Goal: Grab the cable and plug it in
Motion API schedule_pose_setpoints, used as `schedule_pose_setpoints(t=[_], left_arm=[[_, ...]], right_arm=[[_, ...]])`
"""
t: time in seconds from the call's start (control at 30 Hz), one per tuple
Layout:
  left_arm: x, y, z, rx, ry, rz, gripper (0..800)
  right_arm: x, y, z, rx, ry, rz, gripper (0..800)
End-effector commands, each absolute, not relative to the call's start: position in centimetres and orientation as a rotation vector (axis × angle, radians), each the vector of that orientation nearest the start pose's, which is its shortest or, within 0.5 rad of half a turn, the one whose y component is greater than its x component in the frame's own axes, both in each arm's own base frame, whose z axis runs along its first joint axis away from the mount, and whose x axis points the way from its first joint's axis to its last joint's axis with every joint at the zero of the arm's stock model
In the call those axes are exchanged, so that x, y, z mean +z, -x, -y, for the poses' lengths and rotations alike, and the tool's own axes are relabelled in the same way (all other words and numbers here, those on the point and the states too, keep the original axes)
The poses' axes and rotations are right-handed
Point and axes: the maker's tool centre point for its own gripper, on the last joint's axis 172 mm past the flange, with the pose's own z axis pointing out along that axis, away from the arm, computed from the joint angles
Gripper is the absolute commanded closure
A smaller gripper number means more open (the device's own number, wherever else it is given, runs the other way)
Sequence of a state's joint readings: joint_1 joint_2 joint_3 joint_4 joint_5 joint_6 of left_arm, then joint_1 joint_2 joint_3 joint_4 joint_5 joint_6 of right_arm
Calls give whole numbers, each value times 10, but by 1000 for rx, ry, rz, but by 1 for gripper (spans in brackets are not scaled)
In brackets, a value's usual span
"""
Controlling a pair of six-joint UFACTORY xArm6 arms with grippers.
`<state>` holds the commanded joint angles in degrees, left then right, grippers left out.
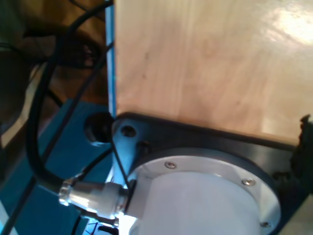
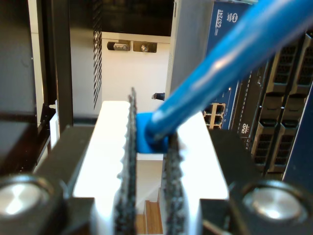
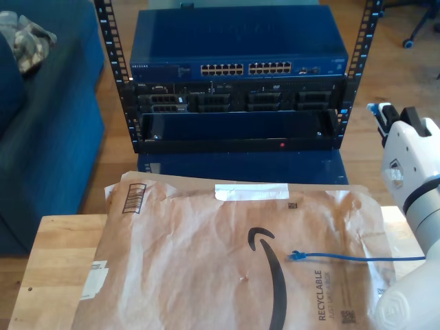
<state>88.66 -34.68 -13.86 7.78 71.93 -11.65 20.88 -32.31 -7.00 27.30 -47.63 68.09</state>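
The blue cable [image 3: 344, 257] lies across a brown paper mailer [image 3: 206, 261], with its free plug [image 3: 295, 256] near the mailer's middle and the rest running off toward the exterior view's right. My second gripper [image 2: 150, 133] is shut on the cable's other blue plug [image 2: 145, 128], and the cable [image 2: 220, 68] rises away from the jaws. In the exterior view this gripper [image 3: 382, 113] is raised at the right, beside the rack. Beyond the jaws are the blue network switch [image 2: 226, 29] and its ports [image 2: 215, 115].
The rack holds the blue switch [image 3: 240, 51] above dark servers [image 3: 240, 100]. The mailer covers a wooden table [image 3: 55, 254]. A blue sofa [image 3: 41, 137] stands at the exterior view's left. The first wrist view looks at a table corner [image 1: 205, 63], a white arm base [image 1: 195, 200] and a black cable [image 1: 36, 127].
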Motion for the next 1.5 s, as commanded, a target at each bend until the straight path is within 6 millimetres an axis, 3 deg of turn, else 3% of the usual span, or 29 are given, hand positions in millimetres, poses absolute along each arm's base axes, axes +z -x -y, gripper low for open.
schedule_pose_setpoints(t=[0.3,0.4,0.47,0.8,0.97,1.13,1.33,1.5], left_arm=[[86,49,-156,-523,-1886,-2212,0],[83,46,-153,-515,-1871,-2209,0],[72,42,-135,-537,-1846,-2181,0],[52,39,-126,-541,-1858,-2152,0],[29,36,-124,-487,-1925,-2125,0],[29,36,-122,-500,-1913,-2117,0],[29,36,-122,-500,-1913,-2117,0],[29,36,-122,-500,-1913,-2117,0]], right_arm=[[362,-433,-42,-1205,1362,-1230,799],[362,-433,-42,-1205,1361,-1232,799],[362,-433,-41,-1205,1358,-1237,799],[362,-433,-43,-1201,1363,-1231,800],[360,-429,-68,-1152,1381,-1199,800],[354,-430,-79,-1132,1405,-1190,800],[326,-426,-105,-1063,1498,-1176,800],[320,-422,-119,-1037,1526,-1155,800]])
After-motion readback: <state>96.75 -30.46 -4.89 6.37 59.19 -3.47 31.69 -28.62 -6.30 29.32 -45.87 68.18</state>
